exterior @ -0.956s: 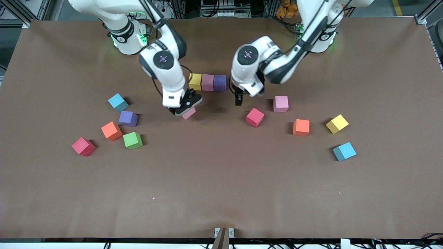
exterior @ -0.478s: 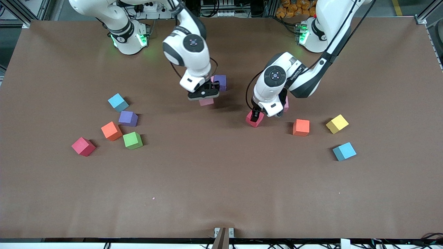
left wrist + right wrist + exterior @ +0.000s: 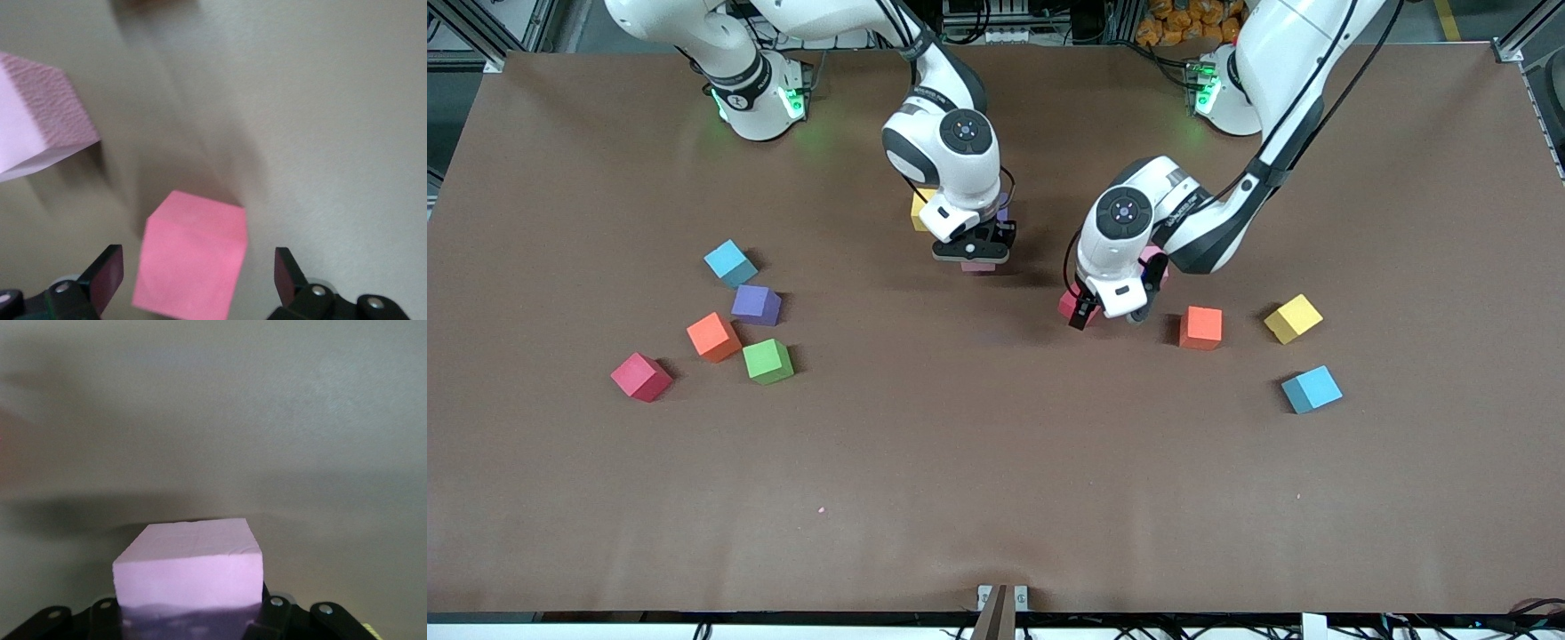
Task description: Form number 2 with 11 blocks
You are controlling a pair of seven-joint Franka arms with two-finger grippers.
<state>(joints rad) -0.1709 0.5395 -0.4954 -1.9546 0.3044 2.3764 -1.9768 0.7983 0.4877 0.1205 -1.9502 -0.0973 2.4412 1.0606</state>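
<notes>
My right gripper (image 3: 971,254) is shut on a pale pink block (image 3: 979,265) (image 3: 190,567), low over the table just in front of the row of blocks. Of that row only the yellow block (image 3: 917,213) and a sliver of the purple block (image 3: 1004,212) show past the arm. My left gripper (image 3: 1087,313) (image 3: 199,270) is open above the red block (image 3: 1069,306) (image 3: 190,260), its fingers apart from the block's sides. Another pink block (image 3: 1154,257) (image 3: 40,120) lies beside it, half hidden by the left arm.
Loose blocks toward the right arm's end: light blue (image 3: 730,263), purple (image 3: 756,305), orange (image 3: 713,337), green (image 3: 768,361), red (image 3: 641,377). Toward the left arm's end: orange (image 3: 1200,327), yellow (image 3: 1293,318), light blue (image 3: 1312,389).
The right arm has carried the pink block toward the purple end of the row. The left arm has swung away from the row and come down toward the red block, still above it.
</notes>
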